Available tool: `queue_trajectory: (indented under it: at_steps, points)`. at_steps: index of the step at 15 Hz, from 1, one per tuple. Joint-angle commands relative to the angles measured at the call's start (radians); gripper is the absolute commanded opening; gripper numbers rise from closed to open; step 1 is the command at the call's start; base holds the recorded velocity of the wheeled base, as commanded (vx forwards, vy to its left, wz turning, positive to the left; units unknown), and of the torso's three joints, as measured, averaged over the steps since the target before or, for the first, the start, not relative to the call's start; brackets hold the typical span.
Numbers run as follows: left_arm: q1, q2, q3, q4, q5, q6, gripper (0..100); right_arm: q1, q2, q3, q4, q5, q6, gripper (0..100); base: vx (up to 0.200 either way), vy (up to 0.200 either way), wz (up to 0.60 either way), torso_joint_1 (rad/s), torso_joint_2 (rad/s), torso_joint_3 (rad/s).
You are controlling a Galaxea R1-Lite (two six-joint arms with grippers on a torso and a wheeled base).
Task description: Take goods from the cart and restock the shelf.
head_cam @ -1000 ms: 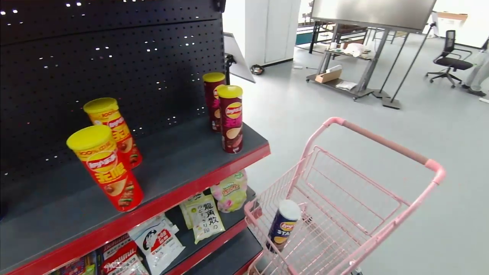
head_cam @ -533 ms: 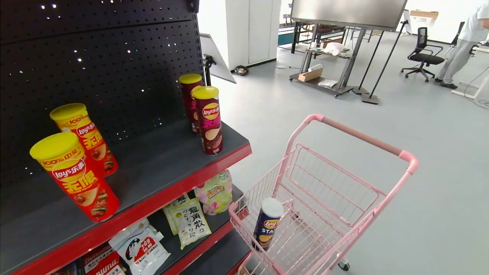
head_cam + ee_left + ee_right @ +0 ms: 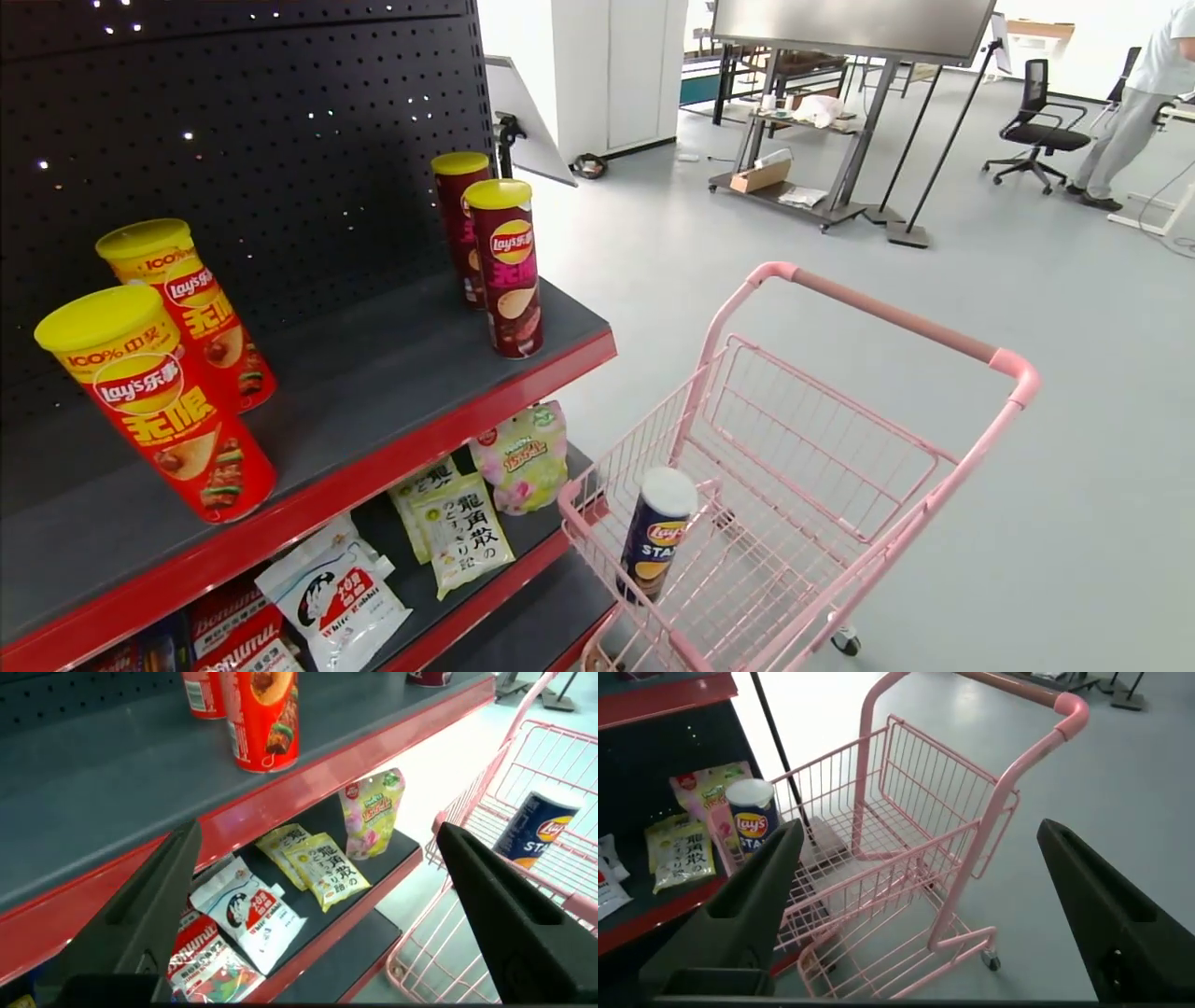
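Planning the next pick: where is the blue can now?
In the head view's lower centre, the blue can sits in the pink cart's basket, at the corner nearest the shelf.

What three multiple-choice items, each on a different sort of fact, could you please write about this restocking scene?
1. Where is the blue can?
A. on the lower shelf
B. on the floor
C. in the pink cart

2. How many yellow-lidded cans stand on the top shelf?
A. two
B. four
C. six

3. What state is the left gripper in?
A. open and empty
B. shut on a can
C. shut on a bag

Answers:
1 C, the can stands inside the cart's wire basket.
2 B, two red and two maroon cans stand there.
3 A, its fingers are spread wide with nothing held between them.
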Motion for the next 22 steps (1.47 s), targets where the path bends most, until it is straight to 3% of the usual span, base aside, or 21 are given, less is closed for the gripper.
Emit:
queue_trajectory:
  at_steps: [1,11,17,18,20,21,22]
  points:
    - [0.0,0.0,0.0,0.0,0.0,0.0,100,0.001,0.001,0.0,0.0,0.001,0.0,100,0.0,0.0,0.0,-0.144,0.33,0.198]
    - [0.0,0.0,0.0,0.0,0.0,0.0,100,0.001,0.001,0.0,0.0,0.001,0.0,100,0.0,0.0,0.0,-0.141,0.35,0.214]
    - [0.0,0.0,0.0,0.0,0.0,0.0,100,-0.002,0.001,-0.002,0.002,-0.002,-0.008,100,0.0,0.0,0.0,-0.011,0.03,0.019]
    - [0.0,0.0,0.0,0.0,0.0,0.0,100,0.002,0.016,-0.035,-0.002,0.016,-0.031,100,0.0,0.0,0.0,0.0,0.0,0.0]
    - [0.0,0.0,-0.002,0.0,0.0,0.0,100,0.031,0.489,-0.488,-0.002,0.048,0.141,100,0.0,0.0,0.0,0.0,0.0,0.0]
    - [0.001,0.0,0.0,0.0,0.0,0.0,100,0.062,0.667,-0.624,-0.002,0.107,0.201,100,0.0,0.0,0.0,0.0,0.0,0.0]
    - [0.001,0.0,0.0,0.0,0.0,0.0,100,0.07,0.754,-0.652,-0.017,0.148,0.207,100,0.0,0.0,0.0,0.0,0.0,0.0]
